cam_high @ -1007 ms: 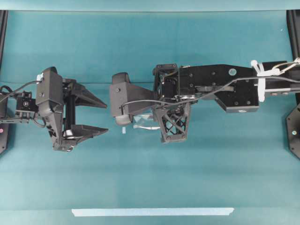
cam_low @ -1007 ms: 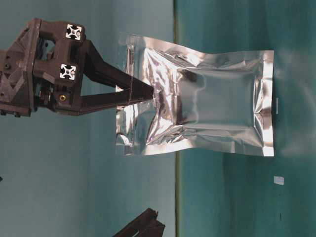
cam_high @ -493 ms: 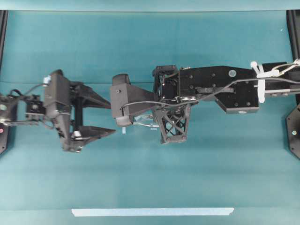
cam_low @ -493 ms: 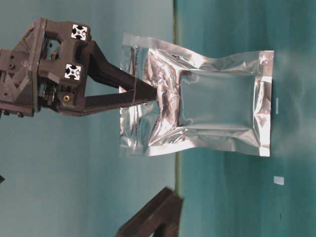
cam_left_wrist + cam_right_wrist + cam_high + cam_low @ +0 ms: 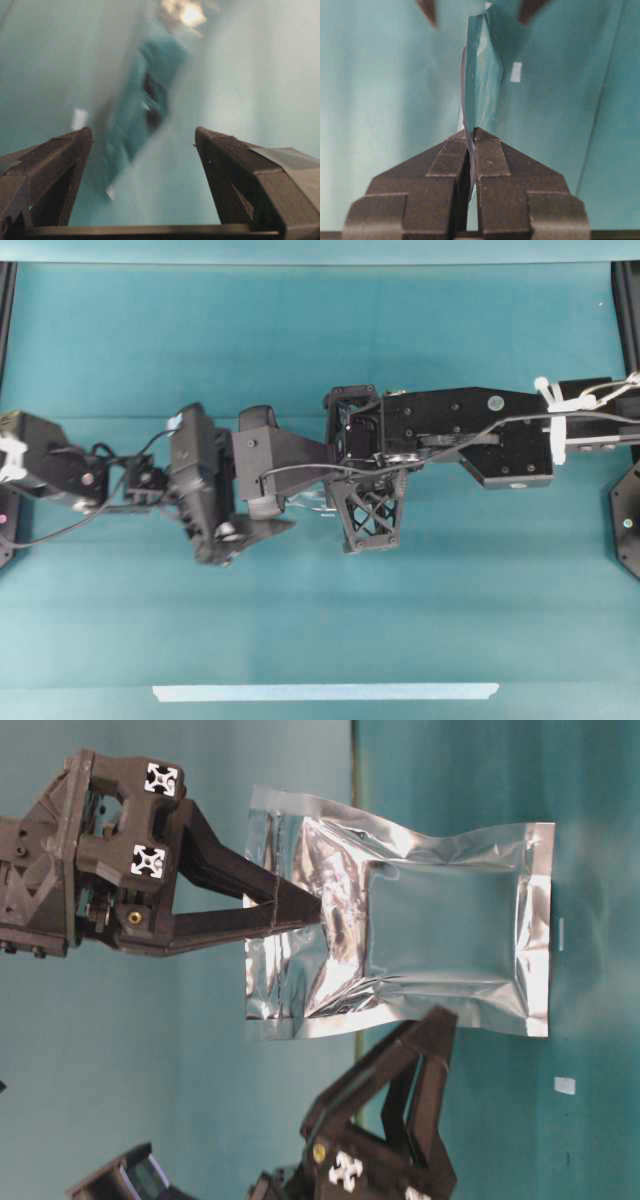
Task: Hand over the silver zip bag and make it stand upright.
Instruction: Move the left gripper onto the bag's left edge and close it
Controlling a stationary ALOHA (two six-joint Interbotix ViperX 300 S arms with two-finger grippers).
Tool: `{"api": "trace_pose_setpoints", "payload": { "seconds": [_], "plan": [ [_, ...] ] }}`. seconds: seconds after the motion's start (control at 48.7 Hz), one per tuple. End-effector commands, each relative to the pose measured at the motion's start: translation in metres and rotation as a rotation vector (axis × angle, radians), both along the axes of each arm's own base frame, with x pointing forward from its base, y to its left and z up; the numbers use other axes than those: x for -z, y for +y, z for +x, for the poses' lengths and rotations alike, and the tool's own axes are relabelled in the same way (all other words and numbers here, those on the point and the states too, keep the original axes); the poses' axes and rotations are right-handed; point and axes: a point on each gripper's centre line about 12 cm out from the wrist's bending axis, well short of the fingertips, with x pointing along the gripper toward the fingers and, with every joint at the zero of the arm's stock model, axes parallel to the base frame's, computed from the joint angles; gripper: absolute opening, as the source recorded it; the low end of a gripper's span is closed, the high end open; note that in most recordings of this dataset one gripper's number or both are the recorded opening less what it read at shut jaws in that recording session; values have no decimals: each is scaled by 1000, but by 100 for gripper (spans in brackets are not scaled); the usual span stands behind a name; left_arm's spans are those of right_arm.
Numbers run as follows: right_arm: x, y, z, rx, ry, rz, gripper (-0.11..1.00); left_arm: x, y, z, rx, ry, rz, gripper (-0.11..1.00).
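While the right gripper [image 5: 470,131] pinches the silver zip bag [image 5: 420,925] shut-tight on one sealed edge, the pouch hangs clear above the desk [image 5: 320,630], mid-scene, edge-on to the right wrist view. Left gripper [image 5: 142,137] is spread wide, jaws straddling the free end of the bag but no contact visible. Risks: the foil is thin and floppy, so a jaw could push it aside rather than trap it, or clamp only the crinkled border and slip. Grippers are very near each other overhead; a collision looks possible. Releasing before a firm left grip would drop the bag flat.
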Motion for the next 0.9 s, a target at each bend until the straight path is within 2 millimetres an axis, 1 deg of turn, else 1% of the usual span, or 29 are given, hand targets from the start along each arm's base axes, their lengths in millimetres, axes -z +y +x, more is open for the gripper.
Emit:
{"api": "trace_pose_setpoints", "payload": {
  "seconds": [0.0,0.185,0.39,0.534,0.74,0.883],
  "plan": [
    [-6,1,0,-4,-20,-1,4,-5,1,10,0,-32,2,92],
    [-5,1,0,-2,-20,-1,4,9,1,18,-2,-8,-3,92],
    [-4,2,-1,-4,-15,-1,4,11,2,32,-5,-47,-14,92],
    [-3,2,-1,-5,-15,-1,4,16,2,41,-13,-49,-40,92],
    [-2,2,-2,-1,-11,0,4,22,2,43,-28,-35,-84,92],
    [-1,2,-2,-1,-11,0,4,22,5,43,-34,-39,-84,90]
  ]
}}
